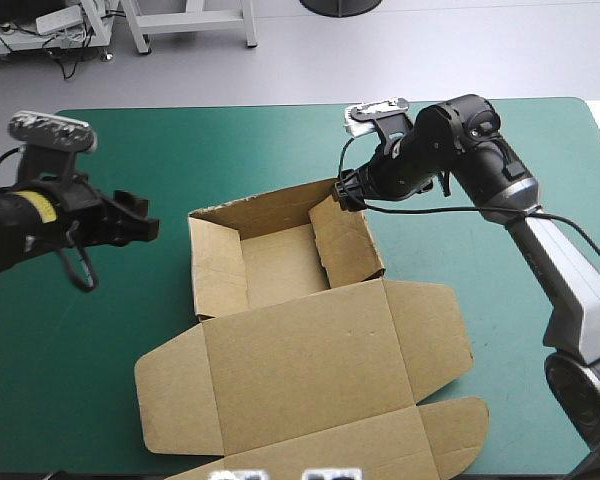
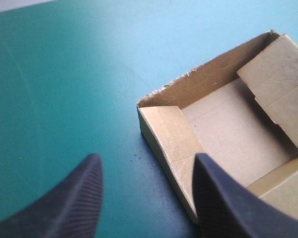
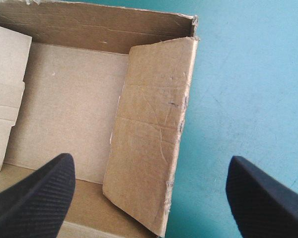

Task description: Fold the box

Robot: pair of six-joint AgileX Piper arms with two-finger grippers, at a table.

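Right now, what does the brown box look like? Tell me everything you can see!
The box is brown board, an open tray mid-table on the teal-green cover. Its walls stand raised, both side flaps leaning inward. The lid lies flat toward the near edge, with side tabs. The open right gripper straddles its right wall; the left gripper hovers apart.

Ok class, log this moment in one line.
box: open tray, lid flat | left gripper: open, beside box | right gripper: open, over box edge
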